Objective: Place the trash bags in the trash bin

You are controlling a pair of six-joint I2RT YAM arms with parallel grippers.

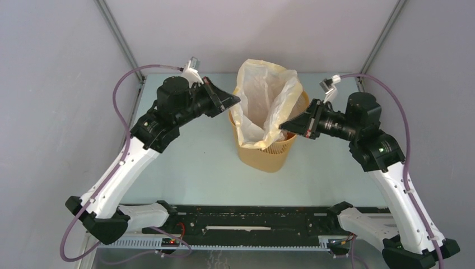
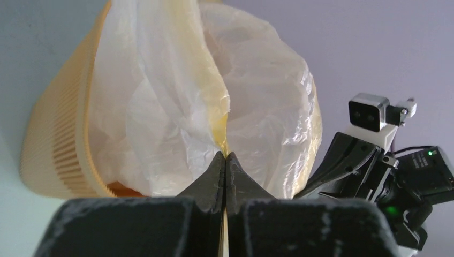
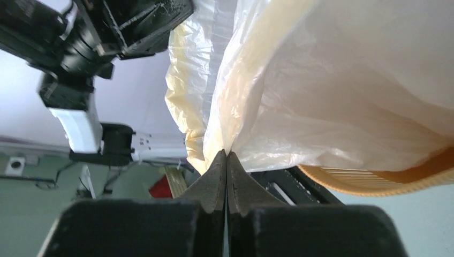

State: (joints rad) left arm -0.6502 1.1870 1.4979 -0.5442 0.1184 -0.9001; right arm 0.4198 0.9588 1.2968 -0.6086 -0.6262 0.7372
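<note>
The orange-tan trash bin [image 1: 268,156] stands mid-table with a thin, translucent whitish-yellow trash bag [image 1: 263,101] sitting in it, its mouth standing up above the rim. My left gripper [image 1: 235,101] is at the bag's left edge, shut on a fold of the film. In the left wrist view that gripper [image 2: 225,155] pinches the trash bag [image 2: 257,107] in front of the trash bin [image 2: 56,144]. My right gripper [image 1: 283,126] is shut on the bag's right front edge. The right wrist view shows the right gripper [image 3: 227,153] nipping the trash bag [image 3: 332,91] above the trash bin [image 3: 375,182].
Grey walls and metal frame posts [image 1: 120,39] close in the table on three sides. A black rail [image 1: 246,224] with the arm bases runs along the near edge. Purple cables [image 1: 120,84] loop off both arms.
</note>
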